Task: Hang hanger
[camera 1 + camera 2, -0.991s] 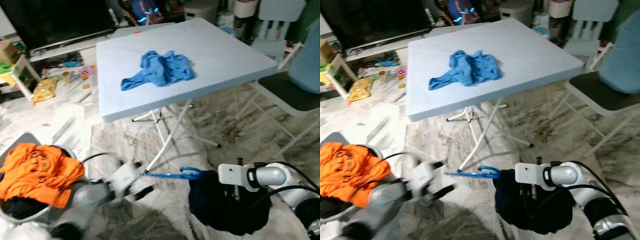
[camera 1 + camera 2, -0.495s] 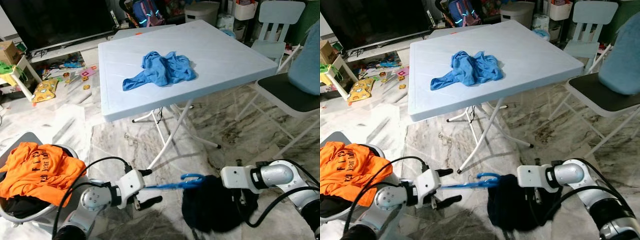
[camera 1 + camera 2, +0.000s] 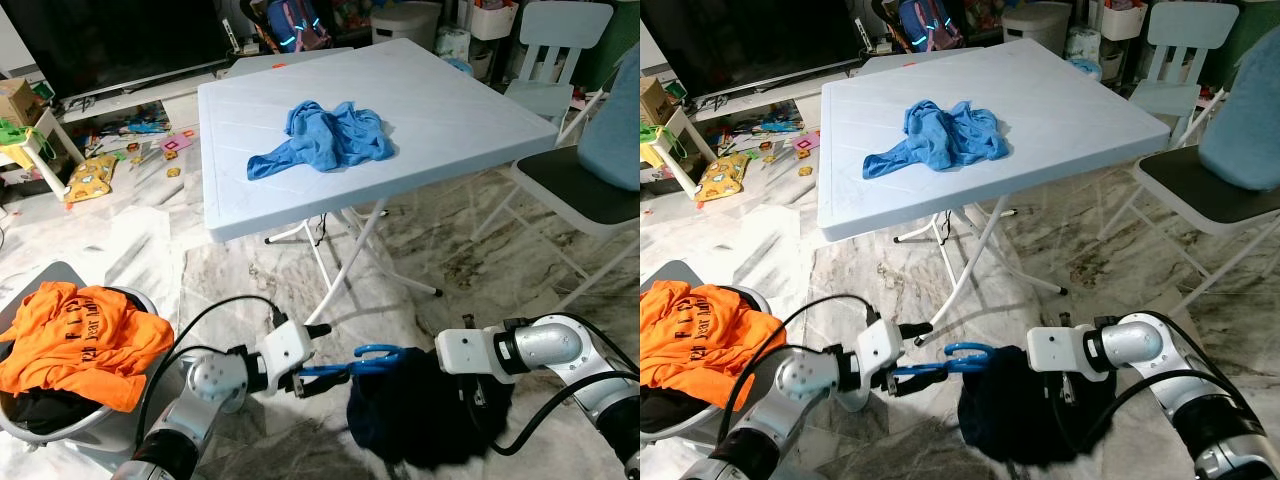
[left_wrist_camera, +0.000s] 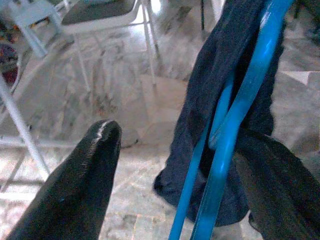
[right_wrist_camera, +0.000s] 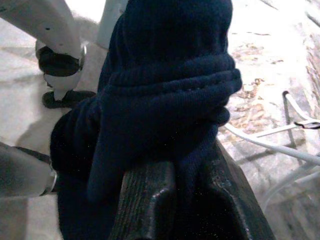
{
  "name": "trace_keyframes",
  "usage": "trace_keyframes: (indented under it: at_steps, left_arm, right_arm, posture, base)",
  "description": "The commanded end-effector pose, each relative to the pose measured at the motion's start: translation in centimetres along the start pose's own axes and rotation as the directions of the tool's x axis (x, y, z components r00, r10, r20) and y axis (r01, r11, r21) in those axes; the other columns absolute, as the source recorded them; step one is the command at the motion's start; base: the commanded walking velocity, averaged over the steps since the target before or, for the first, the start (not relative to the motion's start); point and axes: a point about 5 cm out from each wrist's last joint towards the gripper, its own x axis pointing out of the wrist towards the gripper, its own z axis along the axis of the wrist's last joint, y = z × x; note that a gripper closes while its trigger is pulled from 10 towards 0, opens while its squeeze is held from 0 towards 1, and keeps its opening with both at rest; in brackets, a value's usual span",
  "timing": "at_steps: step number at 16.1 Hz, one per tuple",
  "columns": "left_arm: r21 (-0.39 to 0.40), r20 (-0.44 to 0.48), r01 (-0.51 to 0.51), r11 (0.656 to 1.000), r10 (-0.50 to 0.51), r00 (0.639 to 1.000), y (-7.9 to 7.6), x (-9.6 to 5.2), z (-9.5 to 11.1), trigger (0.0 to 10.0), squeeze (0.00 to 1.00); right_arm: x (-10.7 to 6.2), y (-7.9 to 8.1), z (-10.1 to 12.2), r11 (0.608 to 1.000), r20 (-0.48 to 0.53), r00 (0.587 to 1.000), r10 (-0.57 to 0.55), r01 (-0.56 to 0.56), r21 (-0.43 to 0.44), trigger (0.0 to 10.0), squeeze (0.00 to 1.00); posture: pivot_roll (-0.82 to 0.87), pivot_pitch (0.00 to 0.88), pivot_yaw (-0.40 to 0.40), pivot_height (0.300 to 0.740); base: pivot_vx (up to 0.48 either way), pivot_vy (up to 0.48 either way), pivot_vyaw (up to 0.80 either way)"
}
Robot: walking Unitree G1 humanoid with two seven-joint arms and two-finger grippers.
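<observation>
Left gripper point(image 3: 318, 368) reaches in low over the floor, its fingers spread either side of the blue hanger point(image 3: 345, 367), one finger point(image 4: 75, 185) well clear of the rod, so nothing is clamped yet. Right gripper point(image 5: 175, 200) is closed on the dark garment point(image 3: 420, 415), a thick ribbed knit bunched into soft folds. That hanger is thin, smooth plastic, stiff and light, with a curled hook point(image 3: 965, 350) poking up beside the cloth; it looks slippery, so the straight bar near the hook seems the safest hold. The garment will sag and swing. Behind stands the pale surface point(image 3: 430, 110) with a crumpled blue cloth point(image 3: 325, 138); an orange shirt point(image 3: 75, 335) fills a basket.
</observation>
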Motion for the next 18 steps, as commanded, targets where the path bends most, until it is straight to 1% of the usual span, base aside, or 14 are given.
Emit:
trace_keyframes:
  at_steps: [1, 3, 5, 8, 9, 10, 11, 12, 13, 16, 17, 18]
  left_arm:
    - [0.023, 0.024, 0.014, 1.000, -0.014, 1.000, 0.6, 0.1, 1.1, 0.0, 0.00]
    - [0.020, 0.032, 0.044, 0.999, -0.045, 0.998, 0.2, 0.4, 1.2, 0.0, 0.00]
    - [0.024, 0.013, 0.096, 0.995, -0.096, 0.995, -0.4, 0.5, 1.0, 0.0, 0.00]
    - [0.036, -0.019, 0.137, 0.990, -0.136, 0.990, -0.8, 0.6, 0.8, 0.0, 0.00]
    - [0.057, -0.058, 0.156, 0.986, -0.153, 0.986, -0.9, 0.4, 0.4, 6.0, 0.00]
    - [0.072, -0.084, 0.162, 0.984, -0.156, 0.984, -0.8, 0.2, 0.1, 10.0, 0.00]
    - [0.076, -0.100, 0.159, 0.984, -0.152, 0.983, -0.7, 0.1, -0.2, 10.0, 0.00]
    - [0.070, -0.113, 0.148, 0.987, -0.139, 0.984, -0.5, 0.0, -0.3, 10.0, 0.46]
    - [0.058, -0.122, 0.132, 0.990, -0.124, 0.985, 0.0, -0.2, -0.4, 10.0, 1.00]
    - [0.082, -0.126, 0.065, 0.994, -0.055, 0.990, 1.5, -0.6, -0.1, 10.0, 1.00]
    - [0.093, -0.135, 0.067, 0.993, -0.054, 0.989, 1.6, -0.7, -0.1, 10.0, 0.00]
    - [0.094, -0.139, 0.072, 0.993, -0.059, 0.989, 1.6, -0.7, -0.2, 10.0, 0.00]
  right_arm:
    - [-0.1, -0.9, 0.8, 0.999, 0.034, 0.999, -0.035, 0.035, -0.018, 10.0, 0.00]
    - [0.0, -1.1, 1.0, 0.999, 0.046, 0.998, -0.041, 0.042, -0.014, 10.0, 0.00]
    - [0.0, -1.6, 1.5, 0.999, 0.071, 0.997, -0.045, 0.045, -0.002, 10.0, 0.00]
    - [-0.3, -2.0, 1.5, 0.999, 0.060, 0.998, -0.031, 0.032, -0.010, 10.0, 0.00]
    - [-0.6, -2.3, 1.5, 0.999, 0.058, 0.998, -0.032, 0.033, -0.010, 10.0, 0.00]
    - [-0.8, -2.3, 1.5, 0.999, 0.056, 0.998, -0.030, 0.031, -0.011, 10.0, 0.00]
    - [-0.9, -2.4, 1.5, 1.000, 0.054, 0.998, -0.027, 0.028, -0.013, 10.0, 0.00]
    - [-1.0, -2.4, 1.4, 1.000, 0.050, 0.998, -0.024, 0.024, -0.014, 10.0, 0.00]
    - [-1.0, -2.3, 1.4, 1.000, 0.044, 0.999, -0.018, 0.019, -0.016, 10.0, 0.00]
    - [-1.0, -2.0, 1.3, 1.000, 0.041, 0.999, -0.005, 0.006, -0.019, 10.0, 0.00]
    - [-0.9, -1.9, 1.3, 1.000, 0.043, 0.999, 0.003, -0.002, -0.022, 10.0, 0.00]
    - [-0.9, -1.8, 1.4, 1.000, 0.045, 0.999, 0.009, -0.008, -0.025, 10.0, 0.00]
  posture:
    - [-0.14, 0.000, 0.115, 0.740]
    - [-0.15, 0.000, 0.120, 0.740]
    - [-0.15, 0.000, 0.121, 0.740]
    - [-0.14, 0.000, 0.124, 0.740]
    - [-0.14, 0.000, 0.123, 0.740]
    - [-0.14, 0.000, 0.124, 0.740]
    - [-0.14, 0.000, 0.124, 0.740]
    - [-0.14, 0.000, 0.124, 0.740]
    - [-0.15, 0.000, 0.124, 0.740]
    - [-0.15, 0.000, 0.122, 0.740]
    - [-0.15, 0.000, 0.122, 0.740]
    - [-0.15, 0.000, 0.122, 0.740]
  base:
    - [0.000, 0.000, 0.00]
    - [0.000, 0.000, 0.00]
    - [0.000, 0.000, 0.00]
    - [0.000, 0.000, 0.00]
    - [0.000, 0.000, 0.00]
    - [0.000, 0.000, 0.00]
    - [0.000, 0.000, 0.00]
    - [0.000, 0.000, 0.00]
    - [0.000, 0.000, 0.00]
    - [0.000, 0.000, 0.00]
    - [0.000, 0.000, 0.00]
    - [0.000, 0.000, 0.00]
